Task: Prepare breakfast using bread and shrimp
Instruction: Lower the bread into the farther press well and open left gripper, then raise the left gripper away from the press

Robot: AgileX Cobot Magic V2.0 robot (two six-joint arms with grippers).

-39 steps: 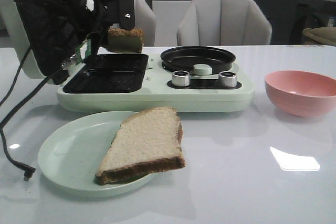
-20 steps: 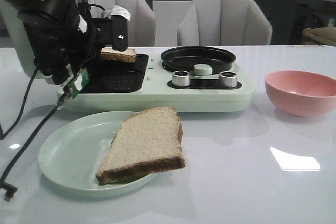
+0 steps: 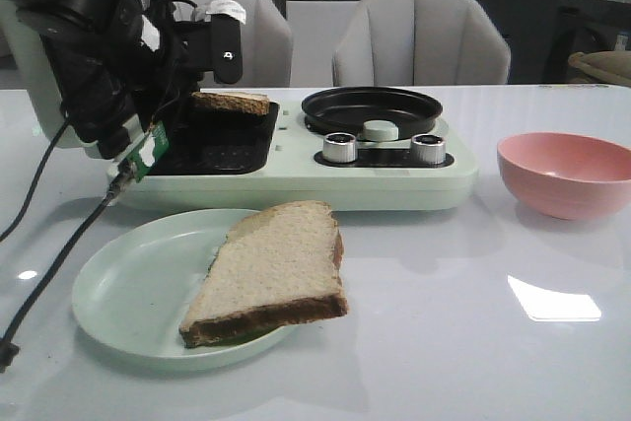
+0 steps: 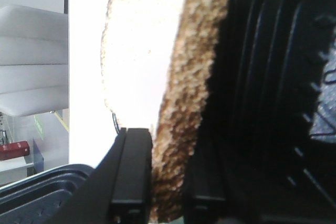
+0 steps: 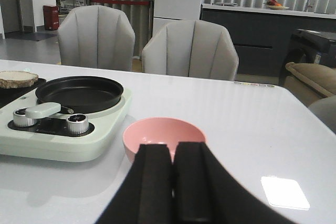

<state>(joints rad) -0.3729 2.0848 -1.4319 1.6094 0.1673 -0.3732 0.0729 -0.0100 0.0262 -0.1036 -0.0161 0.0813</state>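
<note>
Pinching one bread slice (image 3: 230, 102) by its crust, left hand (image 4: 168, 182) over the dark grill tray (image 3: 212, 137) of the breakfast maker (image 3: 296, 184), slice roughly level, presumably for toasting. Lying flat on the pale green plate (image 3: 128, 293) near the desk (image 3: 444, 342) front, a second bread slice (image 3: 271, 268), likely waiting its turn. Two slices counted. Beyond, one round pan (image 3: 372, 107), two knobs. Farther right, one pink bowl (image 3: 567, 173); right hand (image 5: 173, 182) pressed together, empty. No shrimp visible.
</note>
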